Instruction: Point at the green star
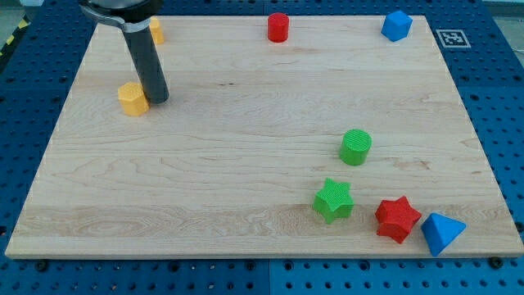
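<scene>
The green star (333,200) lies on the wooden board (246,164) at the view's lower right. My tip (158,99) rests on the board at the view's upper left, far from the star. It stands right beside a yellow hexagonal block (133,98), on that block's right. A green cylinder (355,147) sits just above and right of the star. A red star (397,218) sits to the star's right.
A blue triangular block (441,233) lies at the lower right corner. A red cylinder (278,27) stands at the top middle, a blue block (396,25) at the top right. Another yellow block (155,31) is partly hidden behind the rod at the top left.
</scene>
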Controlling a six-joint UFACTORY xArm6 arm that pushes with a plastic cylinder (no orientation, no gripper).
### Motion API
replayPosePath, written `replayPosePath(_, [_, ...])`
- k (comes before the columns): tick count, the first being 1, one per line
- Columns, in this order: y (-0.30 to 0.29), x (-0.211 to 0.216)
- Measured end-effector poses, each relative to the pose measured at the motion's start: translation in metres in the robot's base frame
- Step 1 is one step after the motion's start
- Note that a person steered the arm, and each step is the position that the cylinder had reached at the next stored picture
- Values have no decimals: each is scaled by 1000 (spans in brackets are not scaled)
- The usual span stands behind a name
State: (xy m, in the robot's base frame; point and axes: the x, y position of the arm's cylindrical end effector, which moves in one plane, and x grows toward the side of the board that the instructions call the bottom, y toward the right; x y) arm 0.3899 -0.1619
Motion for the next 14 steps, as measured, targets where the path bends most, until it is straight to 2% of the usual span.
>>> replayPosePath(1, [20,0])
replayPosePath(2, [77,1])
replayPosePath(3, [110,1])
replayPosePath(4, [110,8])
replayPosePath(7, [139,103])
replayPosePath(9, [143,184])
replayPosePath(10, [143,189])
replayPosePath(11, [154,222])
replayPosePath(14, [182,229])
